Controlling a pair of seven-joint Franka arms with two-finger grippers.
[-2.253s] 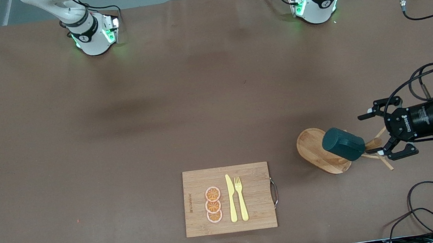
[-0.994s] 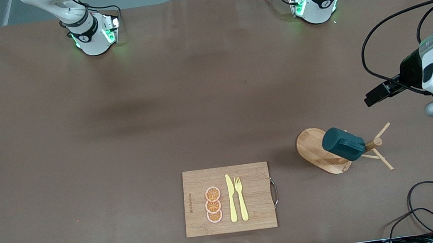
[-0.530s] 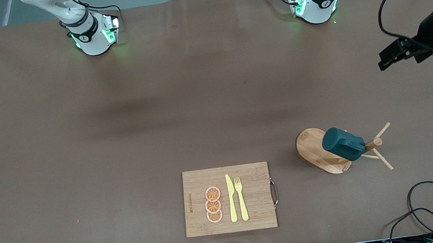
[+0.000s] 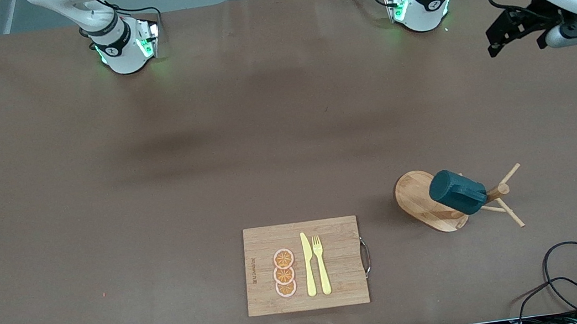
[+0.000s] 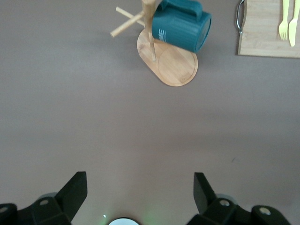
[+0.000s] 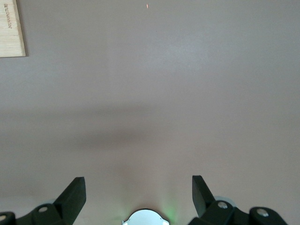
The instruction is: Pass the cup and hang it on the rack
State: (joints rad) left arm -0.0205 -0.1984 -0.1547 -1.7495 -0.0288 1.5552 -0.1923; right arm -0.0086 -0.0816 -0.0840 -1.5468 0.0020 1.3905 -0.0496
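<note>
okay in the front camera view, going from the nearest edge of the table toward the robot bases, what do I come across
Cutting board with orange slices, knife and fork → rack with the cup hung on it → bare table → open left gripper, up in the air.

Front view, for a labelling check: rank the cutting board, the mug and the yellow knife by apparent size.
Largest to smallest:
1. cutting board
2. mug, hanging on the rack, so nearer the camera
3. yellow knife, long but thin

The rack (image 4: 430,202) stands lower right of the frame on the surface (image 4: 211,166), the cup (image 4: 457,193) hung on its post. The board (image 4: 335,262) lies at lower centre, toward the right arm's end from the rack, carrying slices (image 4: 284,273), knife (image 4: 308,265) and fork (image 4: 321,263) side by side.
</note>
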